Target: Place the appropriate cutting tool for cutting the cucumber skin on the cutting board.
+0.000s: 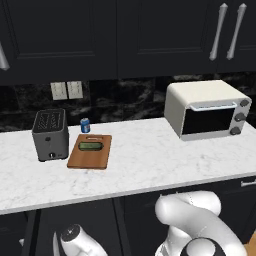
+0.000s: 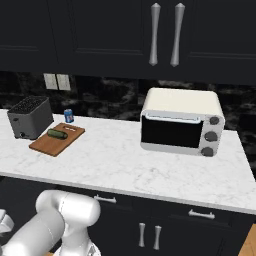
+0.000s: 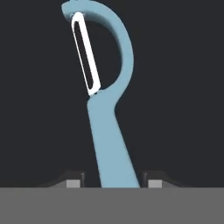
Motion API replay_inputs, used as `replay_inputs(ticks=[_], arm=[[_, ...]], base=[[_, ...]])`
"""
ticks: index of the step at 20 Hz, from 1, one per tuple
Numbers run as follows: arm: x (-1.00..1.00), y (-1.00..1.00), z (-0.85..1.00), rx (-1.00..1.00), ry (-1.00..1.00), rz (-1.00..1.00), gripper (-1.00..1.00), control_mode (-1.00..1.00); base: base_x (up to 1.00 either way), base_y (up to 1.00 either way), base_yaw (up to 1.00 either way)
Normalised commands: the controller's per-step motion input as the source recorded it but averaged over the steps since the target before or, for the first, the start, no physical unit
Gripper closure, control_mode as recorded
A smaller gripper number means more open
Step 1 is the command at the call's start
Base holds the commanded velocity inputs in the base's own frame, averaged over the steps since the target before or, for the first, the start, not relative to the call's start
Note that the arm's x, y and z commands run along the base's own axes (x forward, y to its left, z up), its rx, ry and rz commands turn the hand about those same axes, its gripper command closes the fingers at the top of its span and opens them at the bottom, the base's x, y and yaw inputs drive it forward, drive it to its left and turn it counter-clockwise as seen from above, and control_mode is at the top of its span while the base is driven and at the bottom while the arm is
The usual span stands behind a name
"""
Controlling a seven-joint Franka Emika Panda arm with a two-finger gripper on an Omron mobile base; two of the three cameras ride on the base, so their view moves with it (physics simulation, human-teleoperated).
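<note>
My pincer (image 3: 112,183) straddled the peeler (image 3: 109,131) handle, grip unclear | long axis ran straight ahead | board (image 1: 90,151) well apart.

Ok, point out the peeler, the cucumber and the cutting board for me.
peeler (image 3: 113,148): hand view, on the light-blue handle below the white blade.
cucumber (image 1: 90,146): left base view, on the middle of its dark green body.
cutting board (image 1: 89,159): left base view, on bare wood near the front edge.
</note>
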Motion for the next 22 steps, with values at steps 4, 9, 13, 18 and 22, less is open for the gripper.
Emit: replay_inputs(ticks=[4,9,13,18,22], arm=[[0.01,-0.11,0.00,0.00,0.00,0.00,1.00,-1.00],[-0.03,-0.31,0.65,0.01,0.00,0.00,1.00,-1.00],[-0.19,-0.25,1.00,0.07,0.00,0.00,1.00,-1.00],[-0.10,-0.35,1.00,0.05,-0.02,0.00,1.00,-1.00],[0.02,-0.78,1.00,0.01,-0.05,0.00,1.00,-1.00]], base=[[0.00,0.00,0.00],[0.00,0.00,0.00],[0.00,0.00,0.00],[0.00,0.00,0.00],[0.00,0.00,0.00]])
